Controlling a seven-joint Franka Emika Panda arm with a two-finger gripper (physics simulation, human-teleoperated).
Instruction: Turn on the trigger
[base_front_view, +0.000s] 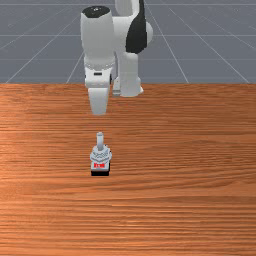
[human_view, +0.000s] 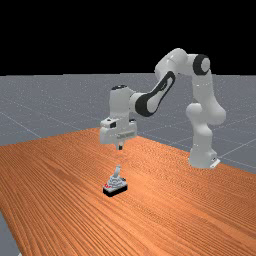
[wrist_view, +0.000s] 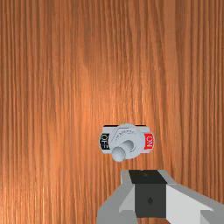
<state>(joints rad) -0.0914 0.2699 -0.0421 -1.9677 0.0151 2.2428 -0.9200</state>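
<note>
Left of the middle in the front view, toggle switch (base_front_view: 100, 156) sits upright on the wooden table (base_front_view: 190, 200), red ON label (wrist_view: 149, 141) near, black OFF label (wrist_view: 104, 141) far. Lever (wrist_view: 118, 153) leans toward OFF, so likely needs a push toward the near side. Gripper (human_view: 120, 148) hangs above, apart from the lever, fingers together, nothing between: probably set for nudging, not grasping. Arm (human_view: 161, 92) reaches in from the far view's right, likely holding height to clear the lever before lowering.
</note>
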